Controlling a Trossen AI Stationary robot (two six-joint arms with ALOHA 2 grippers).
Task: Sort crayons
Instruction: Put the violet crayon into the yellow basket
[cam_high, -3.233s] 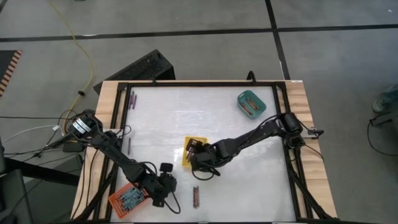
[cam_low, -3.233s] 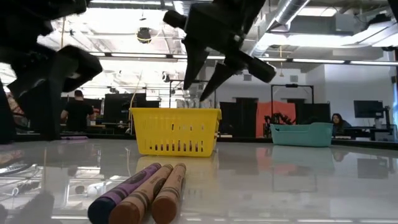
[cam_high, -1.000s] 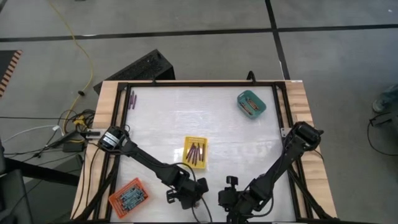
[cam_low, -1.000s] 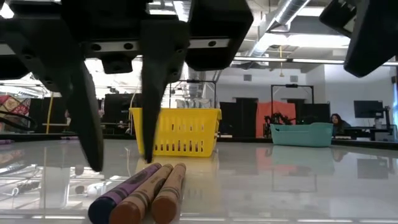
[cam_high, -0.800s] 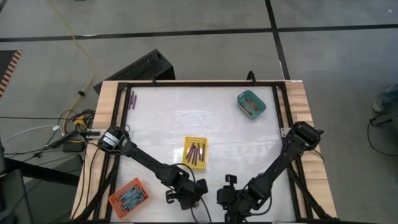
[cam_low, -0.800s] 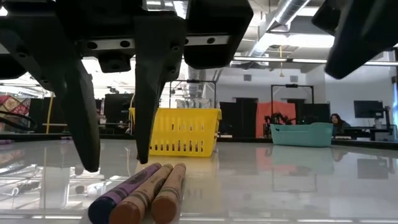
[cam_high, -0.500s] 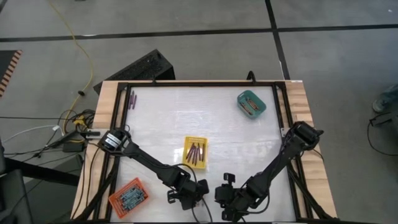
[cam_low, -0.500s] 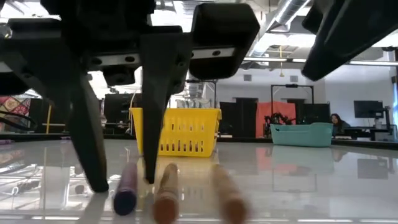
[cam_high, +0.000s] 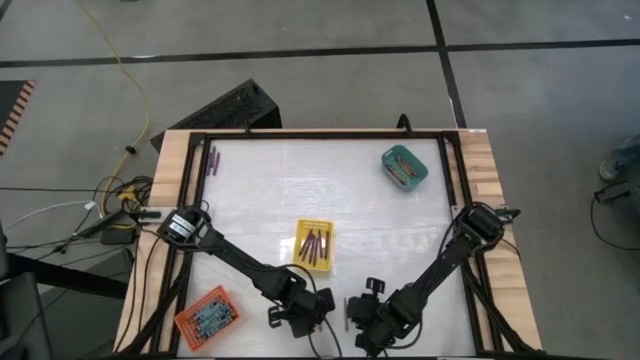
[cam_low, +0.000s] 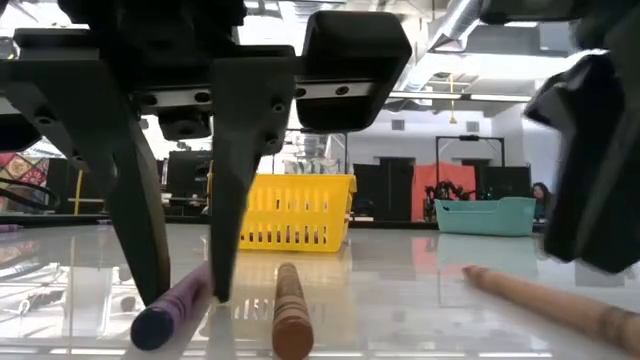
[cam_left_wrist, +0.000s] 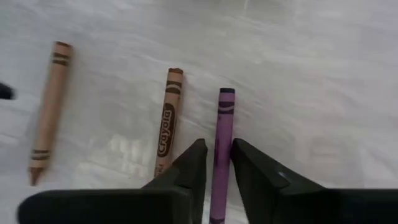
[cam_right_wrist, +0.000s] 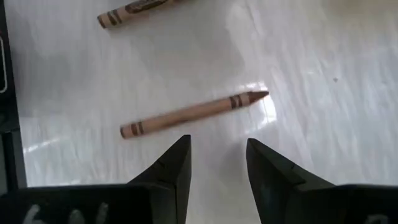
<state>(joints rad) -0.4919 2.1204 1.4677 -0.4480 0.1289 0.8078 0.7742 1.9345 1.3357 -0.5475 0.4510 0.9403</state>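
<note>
Three crayons lie near the table's front edge. The purple crayon (cam_left_wrist: 222, 124) lies between the fingers of my left gripper (cam_left_wrist: 217, 158), which is shut on it. A brown crayon (cam_left_wrist: 168, 118) and a tan crayon (cam_left_wrist: 48, 112) lie beside it on the table. My right gripper (cam_right_wrist: 217, 155) hangs open just above the tan crayon (cam_right_wrist: 193, 113) without touching it. In the high view both grippers (cam_high: 300, 310) (cam_high: 365, 315) hide all but one of these crayons. My left gripper pinches the purple crayon's two long sides (cam_left_wrist: 219, 163) between its two fingers, toward the end nearer the wrist. The fingers (cam_low: 225, 250) slant down from above and lie along the crayon. The crayon (cam_low: 165, 308) lies flat on the table.
A yellow tray (cam_high: 315, 245) with several crayons sits mid-table, a teal tray (cam_high: 404, 166) at the far right, an orange tray (cam_high: 205, 315) at the near left. Two purple crayons (cam_high: 212, 158) lie at the far left edge. The two grippers stand close together.
My left gripper has sunk onto the three crayons that lay side by side and narrowed its fingers around the purple one. The brown crayon has turned aside and the tan one has rolled away toward the right. My right gripper has come down and rolled.
</note>
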